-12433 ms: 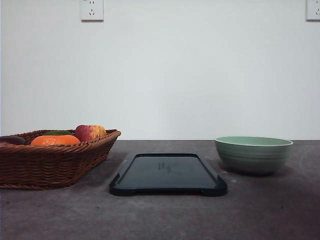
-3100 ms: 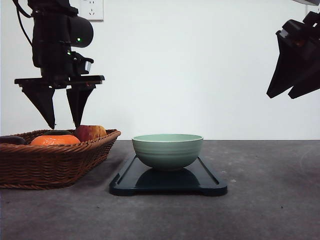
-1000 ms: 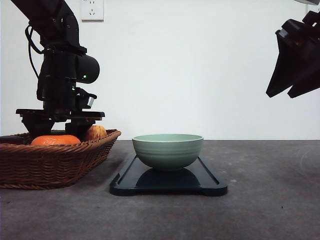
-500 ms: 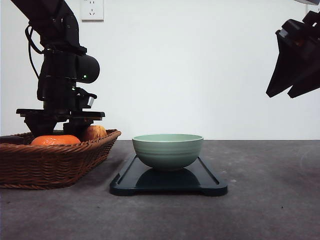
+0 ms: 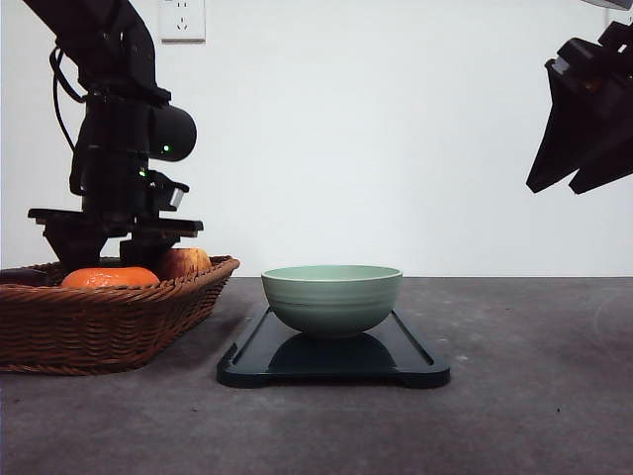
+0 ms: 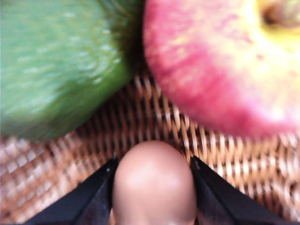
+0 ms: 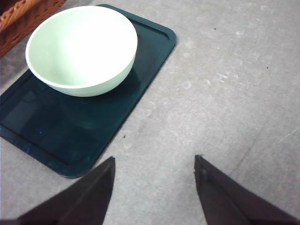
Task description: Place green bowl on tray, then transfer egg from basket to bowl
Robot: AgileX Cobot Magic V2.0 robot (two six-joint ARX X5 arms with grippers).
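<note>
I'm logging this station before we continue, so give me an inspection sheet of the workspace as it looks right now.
Surface: grey table, bare at right.
Job's things: green bowl upright on tray; egg inside basket.
Clutter: apple, green fruit, orange in basket.
Grippers: left gripper down in basket, shut on egg; right gripper raised, open, empty.
Cables: black cable along left arm.
Surroundings: white wall, socket.

an orange and a red-yellow apple sit side by side; a green fruit lies just beside the apple, two wall sockets above
</note>
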